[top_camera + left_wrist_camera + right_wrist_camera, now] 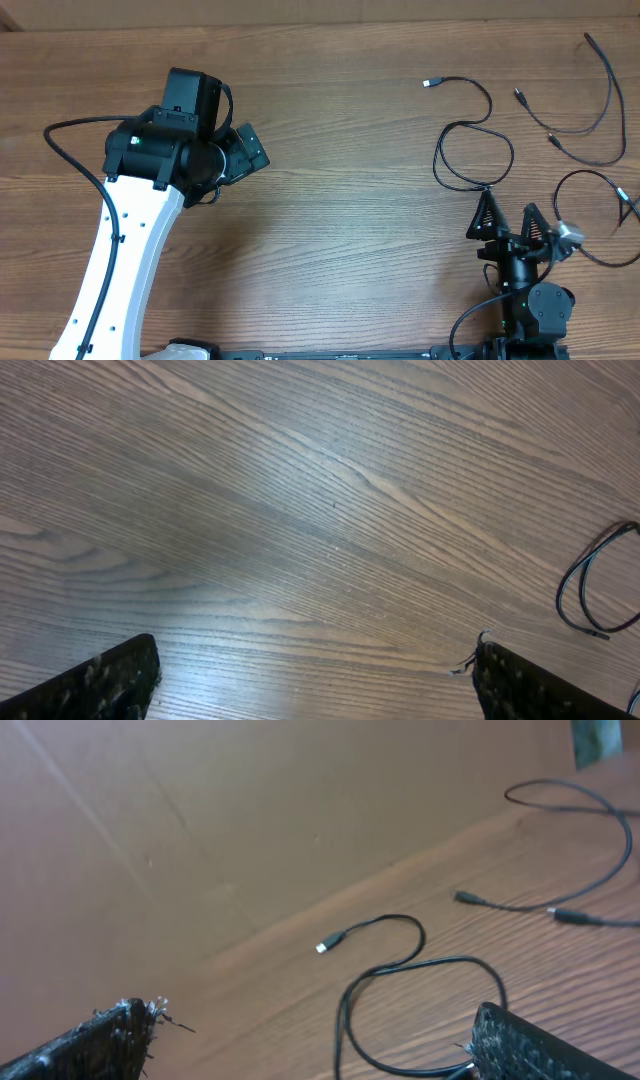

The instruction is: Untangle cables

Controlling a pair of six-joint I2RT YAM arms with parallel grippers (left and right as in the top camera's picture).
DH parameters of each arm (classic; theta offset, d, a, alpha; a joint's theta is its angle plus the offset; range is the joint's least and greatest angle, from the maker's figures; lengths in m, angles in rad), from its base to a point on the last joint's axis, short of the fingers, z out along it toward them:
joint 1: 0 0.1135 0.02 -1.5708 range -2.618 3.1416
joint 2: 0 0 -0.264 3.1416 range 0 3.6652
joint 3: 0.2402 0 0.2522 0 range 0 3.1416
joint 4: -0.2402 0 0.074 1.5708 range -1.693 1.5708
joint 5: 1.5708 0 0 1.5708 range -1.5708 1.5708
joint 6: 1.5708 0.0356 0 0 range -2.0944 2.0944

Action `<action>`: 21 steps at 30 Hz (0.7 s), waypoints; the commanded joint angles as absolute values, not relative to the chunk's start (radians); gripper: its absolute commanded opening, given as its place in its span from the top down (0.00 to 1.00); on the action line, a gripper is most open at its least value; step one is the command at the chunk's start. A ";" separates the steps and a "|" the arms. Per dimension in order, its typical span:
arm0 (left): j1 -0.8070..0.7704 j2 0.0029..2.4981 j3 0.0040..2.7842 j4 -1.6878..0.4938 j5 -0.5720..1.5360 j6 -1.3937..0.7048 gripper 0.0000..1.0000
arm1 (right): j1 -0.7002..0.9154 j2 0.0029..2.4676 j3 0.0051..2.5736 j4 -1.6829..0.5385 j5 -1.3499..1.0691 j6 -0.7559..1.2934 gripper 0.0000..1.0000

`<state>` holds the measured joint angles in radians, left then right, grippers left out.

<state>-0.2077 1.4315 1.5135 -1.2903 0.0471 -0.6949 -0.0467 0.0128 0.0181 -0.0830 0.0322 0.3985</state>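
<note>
On the table's (350, 220) right side, three separate cables (489, 104); two wide-spread hands (247, 152) (510, 202).

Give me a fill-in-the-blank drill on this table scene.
The jaws of the left gripper and the right gripper stand wide ___. The cables lie on the robot's ___ side of the table. The left gripper holds ___.
Missing words: open; right; nothing.
</note>
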 commanded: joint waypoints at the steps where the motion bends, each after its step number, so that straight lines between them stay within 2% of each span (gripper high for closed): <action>1: -0.208 1.433 1.517 -1.290 0.033 -0.673 0.01 | -0.054 0.003 0.008 -0.083 -0.006 0.193 0.00; 6: -0.208 1.433 1.517 -1.290 0.033 -0.672 0.00 | -0.054 0.003 0.008 -0.083 -0.001 0.045 0.00; 21: -0.208 1.433 1.517 -1.290 0.033 -0.673 0.00 | -0.054 0.003 0.008 -0.083 -0.001 -0.012 0.00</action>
